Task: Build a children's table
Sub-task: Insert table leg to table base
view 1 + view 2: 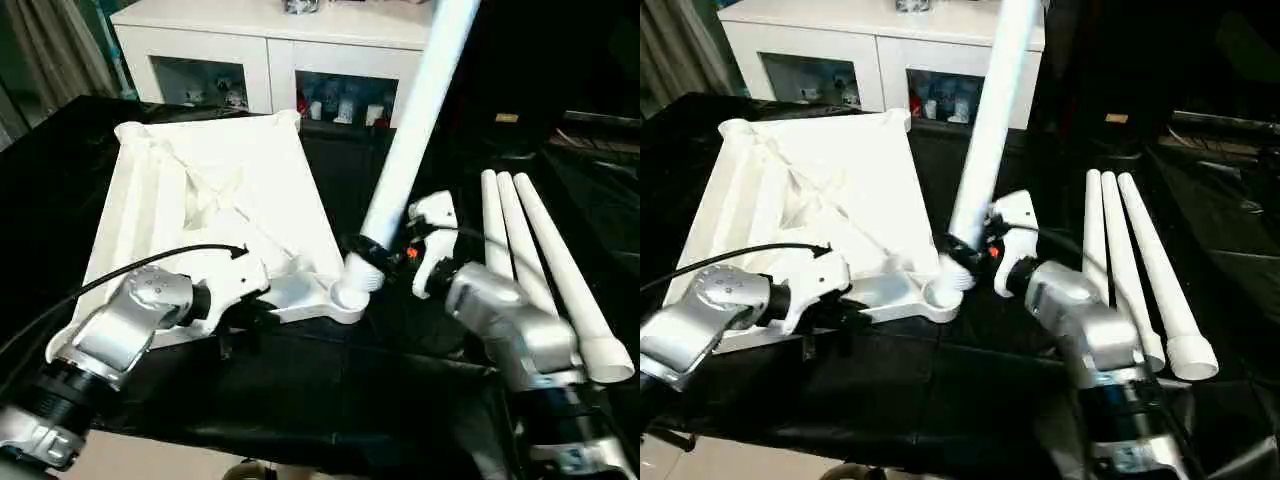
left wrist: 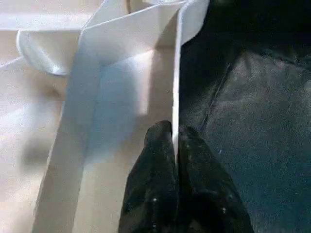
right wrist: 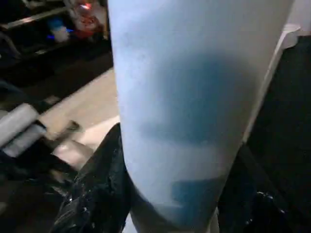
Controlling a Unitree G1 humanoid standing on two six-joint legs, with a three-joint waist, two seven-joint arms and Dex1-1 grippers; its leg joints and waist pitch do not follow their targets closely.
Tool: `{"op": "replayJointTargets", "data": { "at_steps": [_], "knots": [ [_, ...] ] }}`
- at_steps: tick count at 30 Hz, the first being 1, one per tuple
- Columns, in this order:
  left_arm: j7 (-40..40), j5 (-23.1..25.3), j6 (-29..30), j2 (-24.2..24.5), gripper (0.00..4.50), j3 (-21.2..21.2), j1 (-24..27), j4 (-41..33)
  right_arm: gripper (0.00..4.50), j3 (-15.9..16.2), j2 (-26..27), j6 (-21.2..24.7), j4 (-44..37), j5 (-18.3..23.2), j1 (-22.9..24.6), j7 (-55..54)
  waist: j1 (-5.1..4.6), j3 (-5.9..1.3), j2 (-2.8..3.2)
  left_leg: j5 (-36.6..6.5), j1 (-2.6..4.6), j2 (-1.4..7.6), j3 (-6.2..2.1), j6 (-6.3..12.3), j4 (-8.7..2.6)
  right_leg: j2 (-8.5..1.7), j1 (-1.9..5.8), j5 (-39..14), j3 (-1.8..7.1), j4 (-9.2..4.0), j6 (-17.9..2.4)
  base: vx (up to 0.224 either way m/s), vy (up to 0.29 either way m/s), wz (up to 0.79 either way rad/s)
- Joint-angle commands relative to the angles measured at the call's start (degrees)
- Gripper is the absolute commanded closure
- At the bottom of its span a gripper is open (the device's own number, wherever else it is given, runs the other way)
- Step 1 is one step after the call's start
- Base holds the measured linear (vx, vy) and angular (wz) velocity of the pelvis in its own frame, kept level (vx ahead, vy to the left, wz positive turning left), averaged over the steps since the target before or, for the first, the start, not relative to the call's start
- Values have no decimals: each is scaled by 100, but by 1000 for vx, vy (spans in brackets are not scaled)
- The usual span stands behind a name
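Note:
The white table top [image 1: 230,190] lies upside down on black cloth, its ribbed underside up. One white leg [image 1: 410,150] stands tilted, its lower end just above the near right corner socket [image 1: 345,297]. My right gripper [image 1: 372,252] is shut on this leg just above the socket; in the right wrist view the leg [image 3: 194,107] sits between the black fingers [image 3: 92,194]. My left gripper [image 2: 175,145] is shut on the thin near rim [image 2: 176,87] of the top, a finger on each side. Three more legs [image 1: 540,270] lie side by side to the right.
A white cabinet [image 1: 270,50] with glass doors stands behind the table top. Black cloth [image 1: 330,390] covers the work surface, and a black cable [image 1: 120,272] runs over my left forearm.

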Motion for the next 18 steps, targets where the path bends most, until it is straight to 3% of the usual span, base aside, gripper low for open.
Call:
{"op": "replayJointTargets", "data": {
  "at_steps": [1,8,18],
  "knots": [
    [29,11,1,-81,450,-38,39,5,263,-143,-69,139,-95,145,-16,95,-24,-395,-9,-1162,154,332,-130,-139,-430,-483,173,-955,291,-483,-1110,0,0,0],
    [-35,82,-103,-312,450,-189,-76,135,263,286,-378,-184,488,-553,-148,270,-21,-389,-33,-1113,157,320,-113,-136,-409,-491,162,-1180,296,-522,-1077,0,0,0],
    [-109,145,-232,-406,450,-125,-96,241,263,350,-251,-343,958,-705,-376,215,-27,-391,-47,-1198,160,330,-117,-144,-418,-486,155,-1156,295,-521,-1087,0,0,0]
  ]
}}
